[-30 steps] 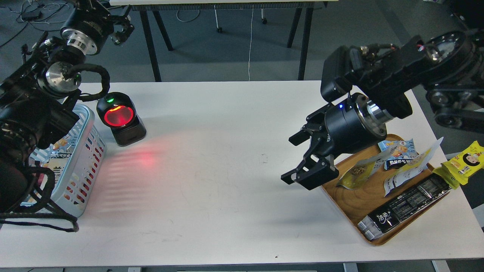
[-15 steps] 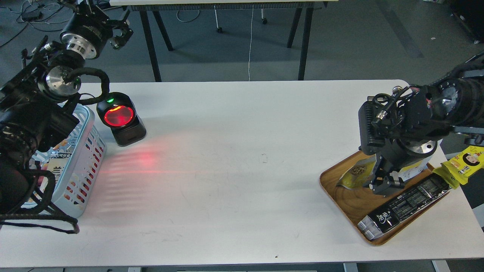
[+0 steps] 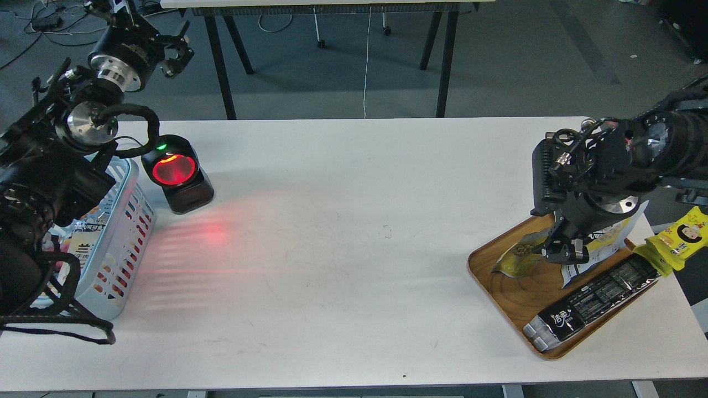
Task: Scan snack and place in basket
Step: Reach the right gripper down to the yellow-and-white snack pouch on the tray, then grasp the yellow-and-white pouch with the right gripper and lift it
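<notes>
**A:** Snack (image 3: 600, 243) first: where does it sit, and which way does it run?

**B:** On the wooden tray (image 3: 511, 287) at the table's right end, lying back rather than upright. Its long axis slants from lower left to upper right, with a white corner poking out past the wrist toward the upper right. The printed face is mostly hidden.

**A:** Hidden by what?

**B:** The right gripper (image 3: 565, 251), which points down at the pouch's left part. Its fingers are dark and bunched, so I cannot tell whether they are parted or pinching the pouch.

**A:** What crowds it?

**B:** An olive-yellow pouch (image 3: 517, 258) lies near it on the left; the long black packet (image 3: 594, 301) lies just below, along the same slant. A bright yellow packet (image 3: 680, 237) hangs off the tray's right side.

**A:** And the far side?

**B:** The basket (image 3: 124, 232) is at the left edge, well apart, partly covered by the left arm. The scanner (image 3: 176, 172) glows red beside it. The left gripper (image 3: 176, 51) is raised beyond the table; its jaws are wide open.
</notes>
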Robot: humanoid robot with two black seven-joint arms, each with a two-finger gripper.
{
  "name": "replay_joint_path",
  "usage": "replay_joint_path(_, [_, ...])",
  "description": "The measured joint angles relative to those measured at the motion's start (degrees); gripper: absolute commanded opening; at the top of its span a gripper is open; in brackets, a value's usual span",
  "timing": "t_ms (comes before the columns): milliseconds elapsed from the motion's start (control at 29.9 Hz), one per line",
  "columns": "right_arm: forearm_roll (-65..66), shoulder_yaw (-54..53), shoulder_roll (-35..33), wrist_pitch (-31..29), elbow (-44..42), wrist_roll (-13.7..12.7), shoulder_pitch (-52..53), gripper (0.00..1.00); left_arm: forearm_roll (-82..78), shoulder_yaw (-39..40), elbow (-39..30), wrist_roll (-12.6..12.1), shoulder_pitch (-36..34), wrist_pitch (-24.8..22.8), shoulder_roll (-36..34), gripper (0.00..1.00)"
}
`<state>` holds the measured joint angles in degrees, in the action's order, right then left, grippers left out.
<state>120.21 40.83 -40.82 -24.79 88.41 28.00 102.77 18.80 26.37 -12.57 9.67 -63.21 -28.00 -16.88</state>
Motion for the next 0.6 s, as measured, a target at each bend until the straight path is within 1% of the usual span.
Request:
replay_joint_path(67, [0.11, 0.03, -0.04, 0.00, -0.06, 0.00, -0.04, 0.22, 0.00, 0.00, 0.00, 0.00, 0.09, 0.00, 0.03, 1.00])
replay_joint_path(167, [0.41, 0.12, -0.20, -0.03, -0.20, 0.00, -0.10, 0.15, 0.00, 0.00, 0.00, 0.00, 0.17, 0.00, 0.08, 1.00])
replay_joint_path(301, [0.60, 0.19, -0.30, -0.13, -0.38, 0.00, -0.19, 0.00, 0.00, 0.00, 0.06, 0.00, 0.32, 0.00, 0.09, 1.00])
replay_joint_path(601, [0.05, -0.14, -0.46, -0.08, -2.35, 0.00, -0.80, 0.00, 0.09, 0.08, 0.18, 0.09, 0.36, 0.00, -0.14, 1.00])
